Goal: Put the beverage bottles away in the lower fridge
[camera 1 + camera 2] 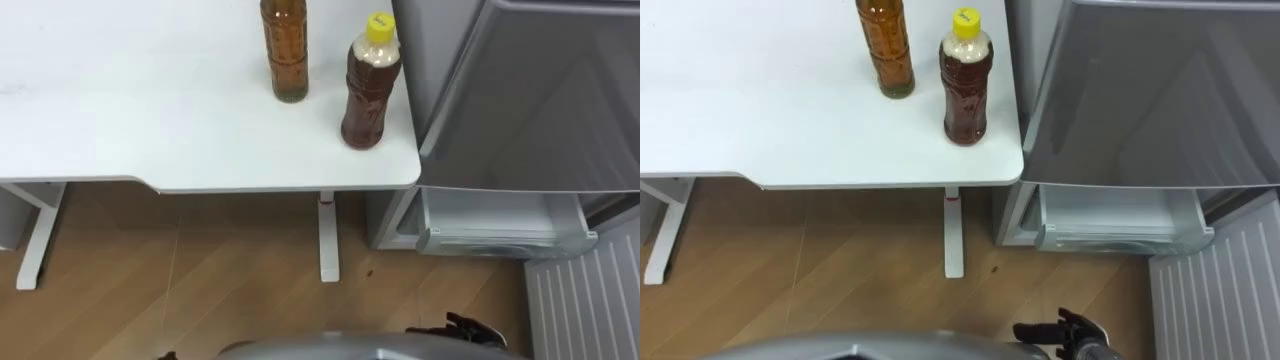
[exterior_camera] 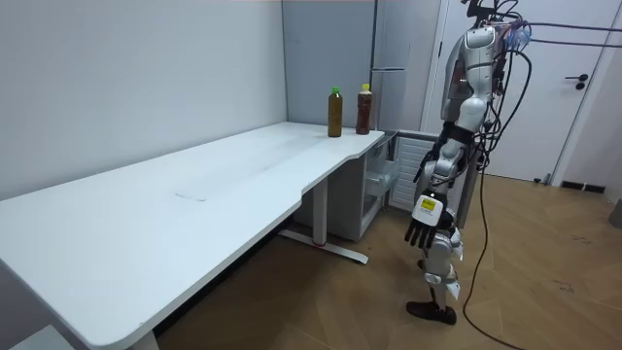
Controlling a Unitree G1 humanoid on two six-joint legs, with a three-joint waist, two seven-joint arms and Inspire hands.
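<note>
Two drink bottles stand on the white table (image 1: 150, 120) near its right front corner. One is an amber tea bottle (image 1: 285, 55) and the other a darker bottle with a yellow cap (image 1: 368, 85); both also stand out in the room view, amber bottle (image 2: 334, 112) and darker bottle (image 2: 364, 109). Right of the table is the grey fridge (image 1: 540, 90), its lower compartment open with a pale drawer (image 1: 500, 228) showing. My right hand (image 1: 470, 330) hangs low in front of me, fingers relaxed and empty. My left hand (image 2: 423, 228) hangs by my thigh, fingers straight.
I stand on the wooden floor (image 1: 230, 290) a step back from the table corner and the fridge. The ribbed inside of the open lower door (image 1: 585, 300) sits at the right. White table legs (image 1: 328, 240) stand below the table edge.
</note>
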